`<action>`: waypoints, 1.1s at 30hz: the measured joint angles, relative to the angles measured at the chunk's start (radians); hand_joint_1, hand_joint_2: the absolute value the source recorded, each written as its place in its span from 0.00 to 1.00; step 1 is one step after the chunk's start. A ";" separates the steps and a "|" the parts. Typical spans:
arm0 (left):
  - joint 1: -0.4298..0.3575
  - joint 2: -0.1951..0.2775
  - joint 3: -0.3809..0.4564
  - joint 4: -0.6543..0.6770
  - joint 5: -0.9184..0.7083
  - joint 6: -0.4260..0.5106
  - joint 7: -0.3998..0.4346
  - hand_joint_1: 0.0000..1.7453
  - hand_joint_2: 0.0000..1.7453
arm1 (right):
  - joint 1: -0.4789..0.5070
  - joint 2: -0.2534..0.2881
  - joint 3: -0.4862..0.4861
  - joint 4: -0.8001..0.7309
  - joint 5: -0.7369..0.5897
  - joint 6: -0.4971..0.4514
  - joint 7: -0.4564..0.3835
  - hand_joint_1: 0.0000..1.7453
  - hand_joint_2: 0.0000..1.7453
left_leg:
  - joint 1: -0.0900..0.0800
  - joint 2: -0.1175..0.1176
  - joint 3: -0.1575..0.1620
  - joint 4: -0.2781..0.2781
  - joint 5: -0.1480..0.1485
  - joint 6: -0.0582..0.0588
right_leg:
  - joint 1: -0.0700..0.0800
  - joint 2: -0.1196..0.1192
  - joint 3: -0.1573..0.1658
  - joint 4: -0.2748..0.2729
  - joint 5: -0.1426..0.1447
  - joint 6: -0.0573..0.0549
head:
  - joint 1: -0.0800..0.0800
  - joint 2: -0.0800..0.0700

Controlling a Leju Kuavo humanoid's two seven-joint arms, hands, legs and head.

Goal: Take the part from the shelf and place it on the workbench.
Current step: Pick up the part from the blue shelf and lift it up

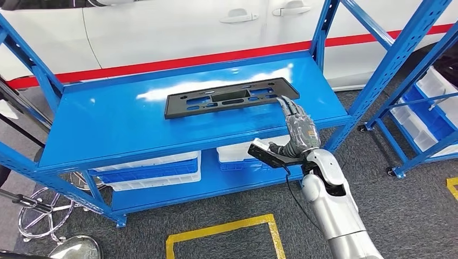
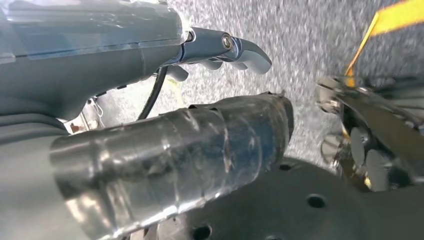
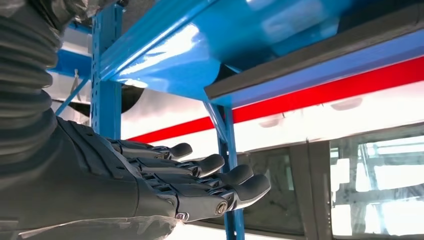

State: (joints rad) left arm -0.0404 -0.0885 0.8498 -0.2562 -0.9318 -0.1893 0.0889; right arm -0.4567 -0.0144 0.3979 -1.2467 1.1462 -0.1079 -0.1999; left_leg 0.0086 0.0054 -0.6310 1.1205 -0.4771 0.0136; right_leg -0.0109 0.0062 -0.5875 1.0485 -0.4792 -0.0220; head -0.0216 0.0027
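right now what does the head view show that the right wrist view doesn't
Head view alone: the whole black part lying flat on the blue shelf top, white bins on the shelf below, yellow floor tape, and the right arm.

Right wrist view alone: the car's dark window, seen past the extended fingers.

Both: the right hand reaching the part's near right end, the blue shelf, and the white car with its red stripe.

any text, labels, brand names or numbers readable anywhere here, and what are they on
None can be read.
black part: no lettering shows.
blue shelf: plain, unlabelled.
white car: red stripe, no text in sight.
white bins: no labels visible.
right hand: no markings legible.
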 joint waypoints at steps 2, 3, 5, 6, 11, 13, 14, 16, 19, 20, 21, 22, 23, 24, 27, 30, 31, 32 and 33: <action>-0.001 0.001 0.001 0.000 -0.002 0.000 0.000 0.00 0.00 | -0.002 0.003 0.002 0.001 0.001 0.000 0.000 0.00 1.00 | -0.006 -0.002 0.033 -0.075 0.019 0.010 | 0.001 0.000 0.001 0.000 -0.004 0.008 | 0.000 0.000; -0.002 0.001 0.001 0.000 -0.002 0.000 -0.001 0.00 0.00 | -0.003 0.003 0.002 0.002 0.001 0.000 0.000 0.00 1.00 | -0.009 -0.002 0.037 -0.081 0.014 0.012 | 0.001 0.000 0.000 -0.001 -0.003 0.013 | 0.000 0.000; -0.004 0.000 0.001 0.000 -0.005 0.000 -0.002 0.00 0.00 | -0.004 0.005 0.005 0.002 0.002 0.000 0.000 0.00 1.00 | -0.005 -0.003 0.043 -0.095 0.015 0.017 | 0.001 -0.001 0.002 -0.002 -0.006 0.023 | 0.001 0.000; -0.004 0.000 0.002 0.000 -0.008 0.000 -0.002 0.00 0.00 | -0.005 0.006 0.006 0.003 0.003 0.000 0.000 0.00 1.00 | -0.002 -0.002 0.049 -0.102 0.016 0.021 | 0.001 -0.002 -0.003 0.011 -0.015 0.027 | 0.001 0.000; -0.002 -0.002 0.001 0.000 -0.021 -0.001 -0.006 0.00 0.00 | -0.004 0.007 0.013 0.012 0.011 -0.001 0.001 0.00 1.00 | 0.001 0.000 0.066 -0.111 0.010 0.038 | -0.004 -0.003 -0.137 0.261 -0.110 0.040 | 0.002 0.000; -0.004 -0.002 0.001 0.000 -0.023 -0.001 -0.008 0.00 0.00 | -0.004 0.007 0.015 0.018 0.013 -0.001 0.001 0.00 1.00 | 0.001 -0.003 0.074 -0.106 0.000 0.036 | -0.007 -0.004 -0.134 0.228 -0.058 0.041 | 0.002 0.000; -0.003 -0.003 0.001 0.000 -0.024 -0.001 -0.009 0.00 0.00 | -0.004 0.007 0.015 0.019 0.014 -0.001 0.002 0.00 1.00 | 0.002 -0.004 0.081 -0.104 -0.006 0.033 | -0.008 -0.005 -0.108 0.162 -0.015 0.040 | 0.002 0.000; -0.002 -0.004 0.001 0.000 -0.025 -0.002 -0.009 0.00 0.00 | -0.007 0.008 0.016 0.021 0.014 -0.001 0.002 0.00 1.00 | -0.001 -0.005 0.088 -0.098 -0.019 0.023 | -0.005 -0.006 -0.055 0.047 0.031 0.034 | 0.002 0.000; -0.002 -0.005 0.001 0.000 -0.027 -0.002 -0.010 0.00 0.00 | -0.009 0.010 0.017 0.024 0.014 -0.001 0.002 0.00 1.00 | -0.004 -0.004 0.085 -0.096 -0.024 0.008 | 0.000 -0.005 -0.036 0.008 0.023 0.022 | 0.001 0.000; -0.003 -0.004 0.001 0.000 -0.028 -0.002 -0.011 0.00 0.00 | -0.009 0.011 0.017 0.025 0.015 -0.001 0.002 0.00 1.00 | -0.003 -0.004 0.086 -0.096 -0.027 0.003 | -0.001 -0.005 -0.034 0.006 0.024 0.017 | 0.001 0.000; -0.003 -0.004 0.001 0.000 -0.029 -0.002 -0.011 0.00 0.00 | -0.010 0.012 0.018 0.026 0.015 -0.001 0.003 0.00 1.00 | -0.002 -0.004 0.084 -0.088 -0.035 -0.002 | -0.003 -0.004 -0.030 0.001 0.023 0.013 | 0.001 0.000; -0.003 -0.004 0.001 0.000 -0.030 -0.002 -0.012 0.00 0.00 | -0.011 0.014 0.018 0.027 0.016 -0.001 0.004 0.00 1.00 | 0.000 -0.004 0.073 -0.062 -0.050 -0.007 | -0.005 -0.004 -0.024 -0.004 0.023 0.008 | 0.000 0.000; -0.004 -0.004 0.001 -0.001 -0.032 -0.002 -0.013 0.00 0.00 | -0.013 0.016 0.018 0.028 0.016 -0.001 0.004 0.00 1.00 | 0.001 -0.004 0.050 -0.015 -0.073 -0.011 | -0.006 -0.004 -0.019 -0.008 0.022 0.003 | 0.000 0.000; -0.004 -0.004 0.001 -0.001 -0.034 -0.002 -0.013 0.00 0.00 | -0.014 0.019 0.018 0.030 0.017 -0.001 0.004 0.00 1.00 | 0.002 -0.004 0.015 0.049 -0.099 -0.014 | -0.006 -0.005 -0.016 -0.010 0.020 0.000 | 0.000 0.000; -0.003 -0.004 0.001 -0.001 -0.040 -0.002 -0.014 0.00 0.00 | -0.015 0.024 0.022 0.043 0.020 -0.001 0.005 0.00 1.00 | 0.003 -0.004 -0.075 0.182 -0.116 -0.019 | -0.004 -0.005 -0.008 -0.009 0.012 -0.006 | 0.000 0.000; -0.001 -0.003 0.001 -0.001 -0.041 -0.003 -0.014 0.00 0.00 | -0.016 0.029 0.024 0.053 0.020 -0.001 0.005 0.00 1.00 | 0.002 -0.004 -0.023 0.033 -0.001 -0.012 | -0.003 -0.001 0.011 -0.009 -0.001 -0.001 | 0.000 0.000; -0.001 -0.003 0.002 -0.001 -0.041 -0.003 -0.014 0.00 0.00 | -0.017 0.030 0.024 0.056 0.021 -0.002 0.005 0.00 1.00 | 0.000 -0.005 0.003 -0.026 0.023 -0.009 | -0.002 0.000 0.016 -0.008 -0.005 0.002 | 0.000 0.000; -0.002 -0.003 0.002 -0.001 -0.041 -0.002 -0.014 0.00 0.00 | -0.018 0.031 0.024 0.058 0.021 -0.002 0.005 0.00 1.00 | -0.002 -0.005 0.021 -0.065 0.033 -0.005 | -0.001 0.000 0.017 -0.008 -0.008 0.007 | 0.000 0.000; -0.003 -0.003 0.002 -0.001 -0.041 -0.002 -0.014 0.00 0.00 | -0.019 0.032 0.025 0.061 0.021 -0.002 0.006 0.00 1.00 | -0.005 -0.006 0.027 -0.081 0.029 -0.001 | 0.000 0.000 0.016 -0.008 -0.009 0.011 | 0.000 0.000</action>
State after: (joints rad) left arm -0.0430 -0.0912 0.8517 -0.2567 -0.9731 -0.1916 0.0750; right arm -0.4760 0.0173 0.4224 -1.1861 1.1673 -0.1097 -0.1943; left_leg 0.0039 -0.0006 -0.6036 1.0397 -0.4481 0.0122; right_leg -0.0111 0.0061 -0.5713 1.0404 -0.4883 -0.0110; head -0.0216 0.0027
